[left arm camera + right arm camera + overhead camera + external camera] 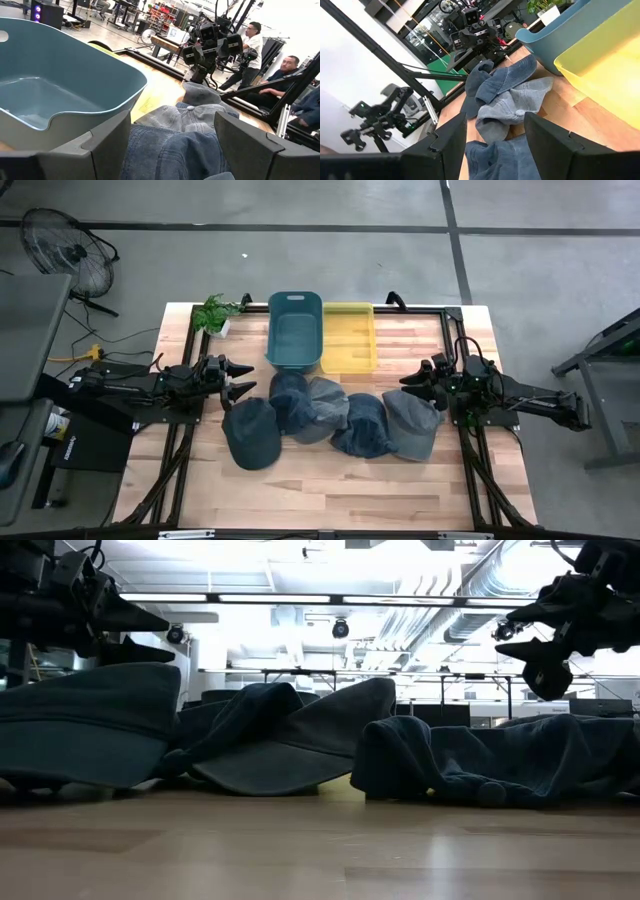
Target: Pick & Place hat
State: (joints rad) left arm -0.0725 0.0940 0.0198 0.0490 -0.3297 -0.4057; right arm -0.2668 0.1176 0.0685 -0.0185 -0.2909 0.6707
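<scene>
Several denim hats lie in an overlapping row across the table's middle, from a dark one on the left to a grey-blue one on the right; they also show in the low view. My left gripper hovers open and level at the row's left end, pointing toward the hats. My right gripper hovers open and level at the right end, facing the hats. Neither touches a hat. Behind the row stand a teal bin and a yellow bin, side by side.
A small potted plant stands at the far left corner. Bare wood runs along the near edge. A fan stands on the floor beyond the table. Two people are in the room behind the right arm.
</scene>
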